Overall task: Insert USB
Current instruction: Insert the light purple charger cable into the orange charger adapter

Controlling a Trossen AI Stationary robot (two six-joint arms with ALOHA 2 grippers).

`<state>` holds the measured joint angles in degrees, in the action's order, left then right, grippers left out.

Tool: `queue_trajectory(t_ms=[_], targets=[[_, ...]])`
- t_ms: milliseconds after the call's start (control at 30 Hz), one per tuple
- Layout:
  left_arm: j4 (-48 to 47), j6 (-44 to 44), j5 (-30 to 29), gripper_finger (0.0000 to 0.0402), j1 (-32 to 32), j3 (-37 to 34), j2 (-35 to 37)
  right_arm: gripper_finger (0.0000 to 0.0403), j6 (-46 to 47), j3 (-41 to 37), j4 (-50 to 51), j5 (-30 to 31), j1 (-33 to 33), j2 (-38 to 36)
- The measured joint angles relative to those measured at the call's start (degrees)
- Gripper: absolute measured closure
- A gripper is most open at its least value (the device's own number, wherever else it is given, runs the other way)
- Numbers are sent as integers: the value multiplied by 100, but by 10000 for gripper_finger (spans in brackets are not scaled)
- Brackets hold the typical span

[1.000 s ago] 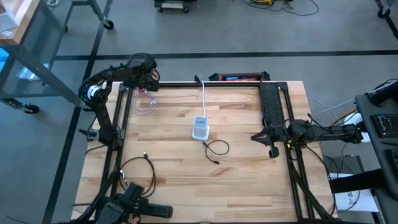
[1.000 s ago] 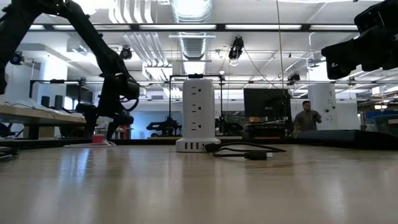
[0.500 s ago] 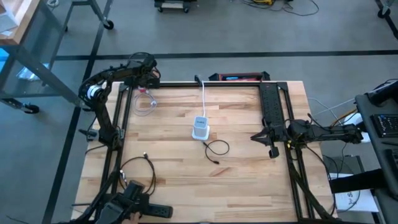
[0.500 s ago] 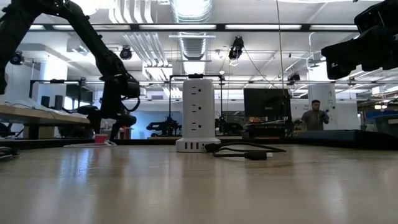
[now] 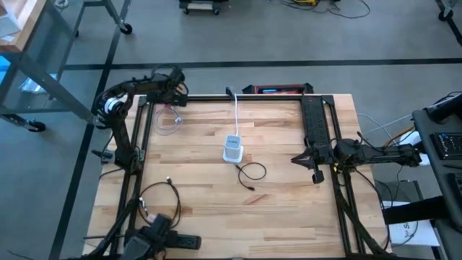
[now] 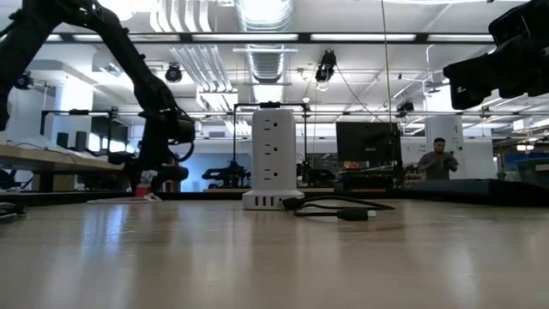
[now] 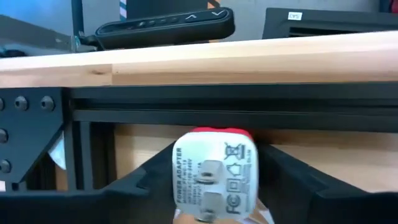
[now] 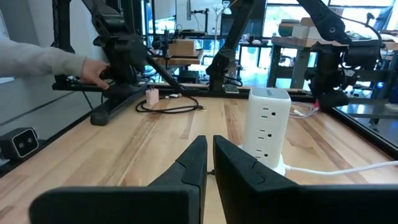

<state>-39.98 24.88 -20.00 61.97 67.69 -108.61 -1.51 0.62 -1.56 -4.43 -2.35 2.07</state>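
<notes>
A white charger plug (image 7: 214, 177) with a red end lies at the table's far left corner, beside the black frame rail (image 7: 217, 102). A clear cable (image 5: 167, 121) is coiled next to it. My left gripper (image 5: 171, 103) points steeply down over it, its fingers closed in on the plug's sides. The white power tower (image 5: 232, 148) stands upright mid-table, with a black USB cable (image 5: 251, 173) lying loose near it. My right gripper (image 8: 208, 162) waits shut at the table's right side (image 5: 296, 158), level and touching nothing. My left gripper pinches the plug between its two fingers, one on each side face (image 7: 176, 180). The fingers come steeply from above. In the low view the gripper (image 6: 153, 182) reaches down to the tabletop with the plug's red end (image 6: 141, 192) at table level.
A second black cable (image 5: 162, 195) lies at the near left. A person's hand (image 8: 93, 73) holds a black device (image 5: 155, 237) with a power strip at the near left corner. Black frame rails run along both table sides. Bare wood lies in front of the tower.
My left gripper has sunk a little onto the charger plug at the far left corner, and its fingers have closed from well apart to against the plug's sides. The black device at the near left corner has shifted slightly.
</notes>
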Motion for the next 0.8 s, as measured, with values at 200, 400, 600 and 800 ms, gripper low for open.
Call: queue_trajectory(t_ms=[200,400,600,800], targets=[[-14,-182,-45,268,-202,-8,10,384,-1,0,0,0,0,0],[-670,-371,43,268,-478,-8,20,384,-1,0,0,0,0,0],[-921,-207,-159,265,-993,-185,113,384,-1,0,0,0,0,0],[-934,-90,-356,267,-1849,-333,126,384,-1,0,0,0,0,0]])
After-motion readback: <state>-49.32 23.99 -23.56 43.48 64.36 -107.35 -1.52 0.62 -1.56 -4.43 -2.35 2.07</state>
